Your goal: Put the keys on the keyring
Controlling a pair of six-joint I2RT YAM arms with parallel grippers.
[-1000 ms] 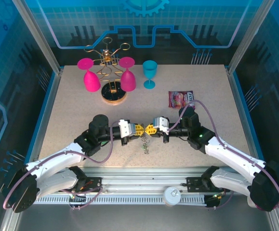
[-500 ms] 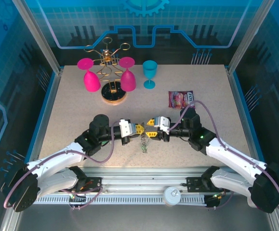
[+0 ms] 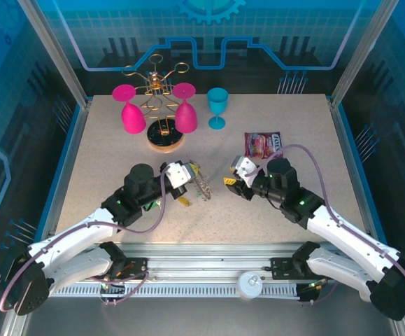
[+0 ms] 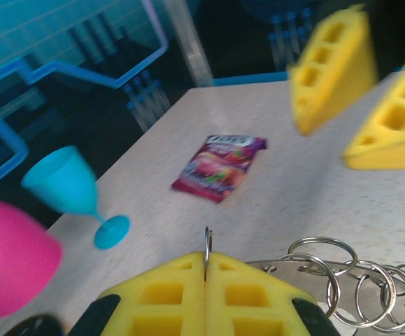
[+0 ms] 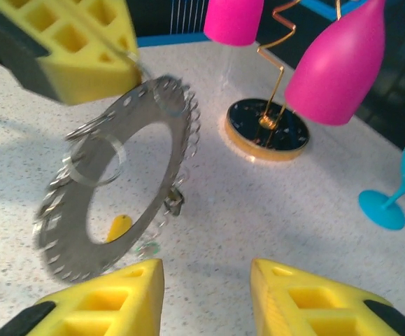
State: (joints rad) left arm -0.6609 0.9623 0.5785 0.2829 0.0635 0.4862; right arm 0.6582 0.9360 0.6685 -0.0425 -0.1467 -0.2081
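Keyring (image 5: 157, 150) being pinched at rim by L fingers (image 4: 174, 287), fully closed; R fingers (image 5: 111, 294) standing apart, gripping nothing; snack pkt (image 4: 219, 164) lettering too blurry.

Speckled beige table top (image 3: 293, 140), blue-edged. Standing at the far side: a round wooden rack base (image 3: 166, 142) bearing a gold wire stand, and just beside it an upright turquoise plastic goblet (image 3: 217, 108). A red-purple snack packet (image 3: 263, 143) lies flat right of centre. A small yellow piece (image 5: 118, 227) lies nearer the front, too blurred to identify.
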